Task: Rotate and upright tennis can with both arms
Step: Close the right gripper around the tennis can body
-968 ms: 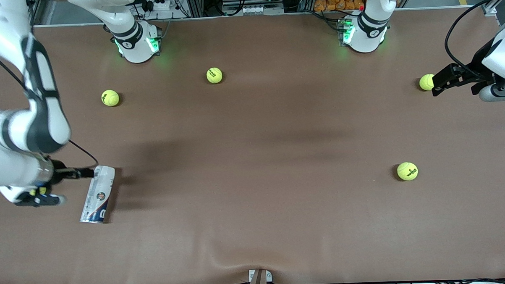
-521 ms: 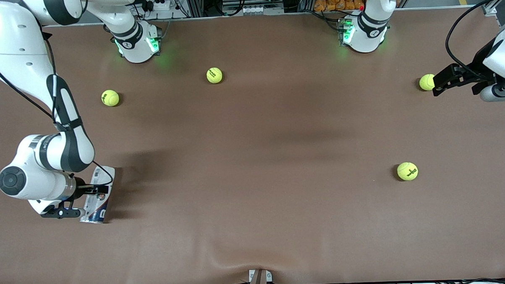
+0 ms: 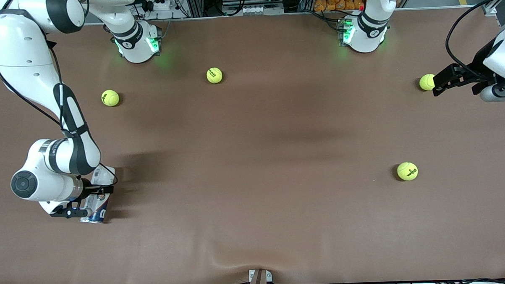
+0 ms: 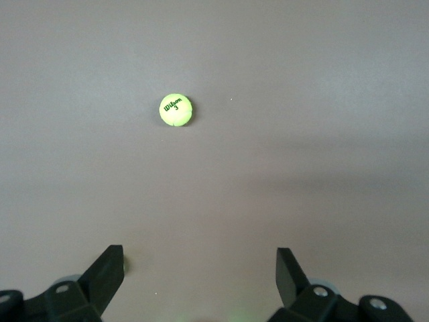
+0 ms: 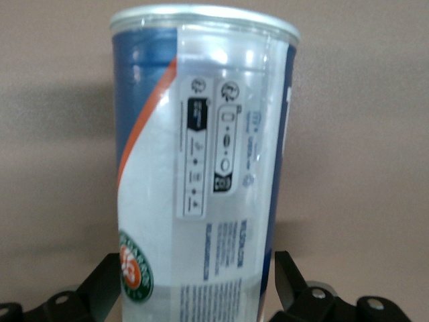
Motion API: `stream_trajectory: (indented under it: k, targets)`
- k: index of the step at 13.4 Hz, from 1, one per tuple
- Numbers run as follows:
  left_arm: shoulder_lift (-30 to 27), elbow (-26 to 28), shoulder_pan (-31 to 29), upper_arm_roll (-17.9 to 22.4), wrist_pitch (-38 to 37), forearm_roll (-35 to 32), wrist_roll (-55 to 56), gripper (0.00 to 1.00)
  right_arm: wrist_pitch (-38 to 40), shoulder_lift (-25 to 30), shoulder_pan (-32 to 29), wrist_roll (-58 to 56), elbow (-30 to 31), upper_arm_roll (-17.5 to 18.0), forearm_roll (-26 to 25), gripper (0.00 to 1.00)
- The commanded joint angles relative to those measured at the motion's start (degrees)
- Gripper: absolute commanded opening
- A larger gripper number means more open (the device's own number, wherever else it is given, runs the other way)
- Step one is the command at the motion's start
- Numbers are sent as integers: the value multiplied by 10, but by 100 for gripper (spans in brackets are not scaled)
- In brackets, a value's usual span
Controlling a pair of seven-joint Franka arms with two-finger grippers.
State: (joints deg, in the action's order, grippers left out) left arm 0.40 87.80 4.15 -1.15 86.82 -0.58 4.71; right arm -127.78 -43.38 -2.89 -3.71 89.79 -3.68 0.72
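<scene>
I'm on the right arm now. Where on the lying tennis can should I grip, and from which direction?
Grip the tennis can across its round body near the middle, coming straight down from above. It lies flat on the table, so only its curved sides offer opposing faces. The right gripper already straddles it, fingers open on either side. The left gripper waits open.

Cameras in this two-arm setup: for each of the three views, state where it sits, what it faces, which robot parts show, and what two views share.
Front view: high across the table, facing both bases; shows both arms, the right end effector at the lying tennis can, the left end effector waiting by a tennis ball.
Left wrist view: looks down at bare table and a Wilson ball; its open fingertips show.
Right wrist view: close on the tennis can, fingers either side.
Shared: front and right wrist views both show the can.
</scene>
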Motion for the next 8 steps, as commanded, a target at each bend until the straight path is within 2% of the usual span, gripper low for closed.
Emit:
stream_trajectory:
  k: [1,2,5,8]
  targets:
    - [5,-11,-5,-3,-10,-7,-2,100,-12,-10,-11,-26,-13,9,0,44]
    - [4,-11,-5,-3,-10,-7,-2,100,-11,-8,-11,-56,-17,9,0,41]
    - [5,-11,-5,-3,-9,-7,-2,100,7,14,5,-100,-28,14,0,42]
    - [5,-11,-5,-3,-10,-7,-2,100,99,64,48,-124,-36,45,-4,44]
